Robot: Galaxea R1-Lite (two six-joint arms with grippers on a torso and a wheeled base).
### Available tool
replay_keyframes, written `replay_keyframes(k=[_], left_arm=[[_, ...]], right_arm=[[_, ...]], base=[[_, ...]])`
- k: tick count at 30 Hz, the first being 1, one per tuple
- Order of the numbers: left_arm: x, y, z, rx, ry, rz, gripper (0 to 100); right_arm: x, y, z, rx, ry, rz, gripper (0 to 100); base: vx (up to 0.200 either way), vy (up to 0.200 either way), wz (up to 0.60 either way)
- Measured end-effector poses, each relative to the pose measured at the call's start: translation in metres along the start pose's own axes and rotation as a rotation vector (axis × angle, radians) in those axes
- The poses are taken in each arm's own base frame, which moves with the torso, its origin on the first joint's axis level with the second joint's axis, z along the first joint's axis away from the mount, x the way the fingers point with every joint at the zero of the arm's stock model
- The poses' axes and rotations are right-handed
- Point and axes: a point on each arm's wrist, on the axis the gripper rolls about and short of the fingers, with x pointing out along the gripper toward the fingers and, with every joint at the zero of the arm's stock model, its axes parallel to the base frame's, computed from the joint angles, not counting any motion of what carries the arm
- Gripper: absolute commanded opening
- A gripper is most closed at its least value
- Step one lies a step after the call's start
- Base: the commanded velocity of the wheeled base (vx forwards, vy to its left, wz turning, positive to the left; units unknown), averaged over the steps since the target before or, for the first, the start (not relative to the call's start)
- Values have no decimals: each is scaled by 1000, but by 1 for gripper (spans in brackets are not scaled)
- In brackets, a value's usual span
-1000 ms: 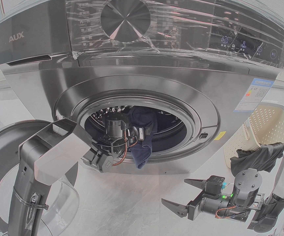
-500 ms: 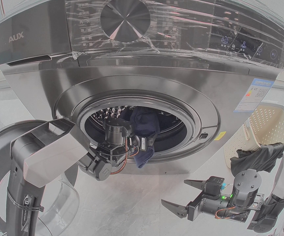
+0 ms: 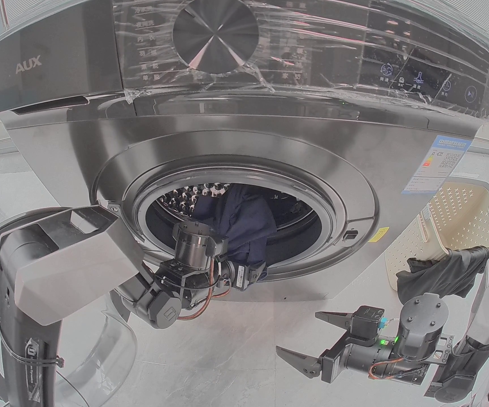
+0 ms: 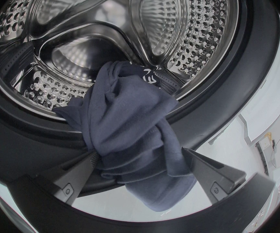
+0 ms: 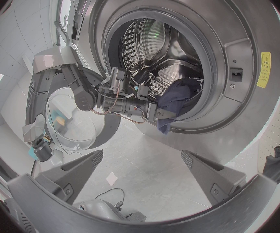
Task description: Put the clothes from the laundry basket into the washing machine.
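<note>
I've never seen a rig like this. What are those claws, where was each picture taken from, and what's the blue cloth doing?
This is a two-armed robot loading laundry. The wide picture comes from a camera on its head, facing the washing machine. The other two come from cameras on its wrists, each looking past its own claw, called a gripper. The left gripper is open at the mouth of the drum; a navy garment lies between its fingers, partly inside, its end hanging out. The right gripper hangs open above the floor, holding nothing. On the robot's right, beside the machine, stands the laundry basket with a black garment draped over its edge.
</note>
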Motion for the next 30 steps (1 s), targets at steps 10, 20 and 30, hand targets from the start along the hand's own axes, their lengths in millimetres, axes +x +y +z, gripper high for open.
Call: replay_keyframes(k=[10, 20, 30], left_arm=[[6, 1, 3, -11, -48, 1, 0], [27, 4, 45, -58, -333, 28, 0], [51, 14, 82, -95, -595, 52, 0]], right_arm=[[0, 1, 0, -1, 2, 3, 100], [0, 1, 0, -1, 2, 3, 100], [0, 1, 0, -1, 2, 3, 100]], base=[[0, 0, 0], [0, 0, 0], [0, 0, 0]])
